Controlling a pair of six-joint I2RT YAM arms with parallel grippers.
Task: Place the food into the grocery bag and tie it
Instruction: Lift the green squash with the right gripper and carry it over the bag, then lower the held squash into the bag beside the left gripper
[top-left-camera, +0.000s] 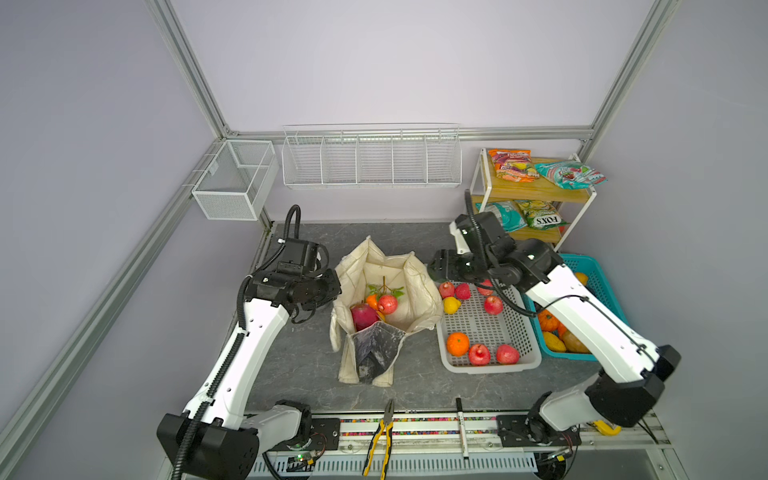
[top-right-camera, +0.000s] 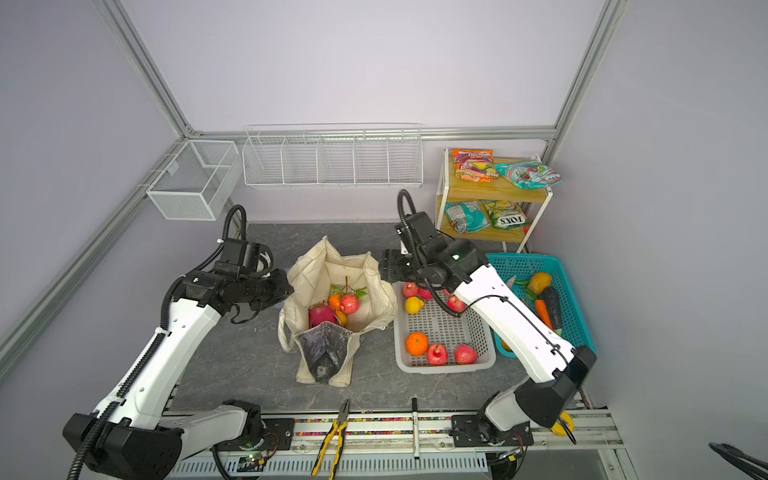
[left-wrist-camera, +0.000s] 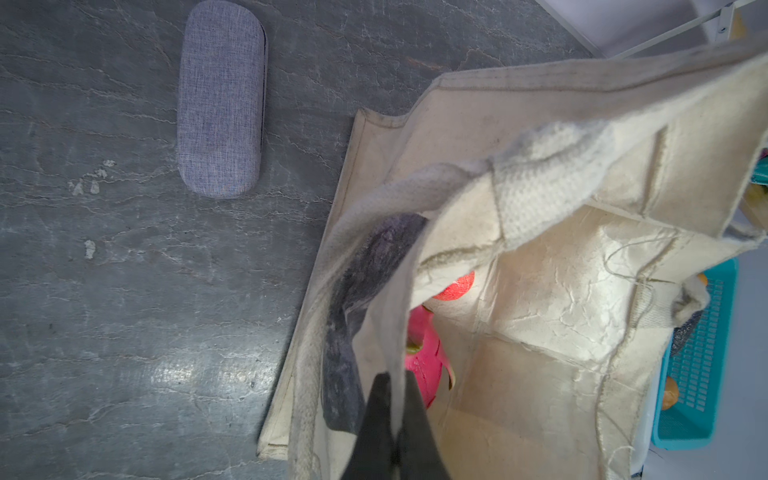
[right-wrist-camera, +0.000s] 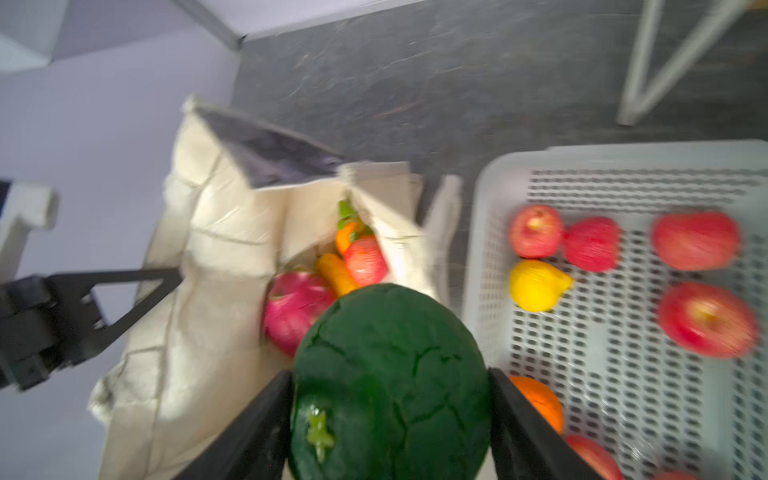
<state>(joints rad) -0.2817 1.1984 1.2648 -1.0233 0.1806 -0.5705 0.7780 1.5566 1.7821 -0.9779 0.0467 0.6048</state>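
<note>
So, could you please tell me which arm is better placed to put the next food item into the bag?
Right: the right hand holds the green squash by the grocery bag's open mouth, while the left hand is shut on the bag's rim.

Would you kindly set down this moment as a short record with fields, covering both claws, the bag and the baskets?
left claw: shut on the rim of the bag, which stands open
right claw: shut on a green melon, near the bag's right edge
in the bag: dragon fruit, red apple
white basket: lemon, orange and other fruit
teal basket: vegetables
shelf: snack packets
tying: not done
</note>
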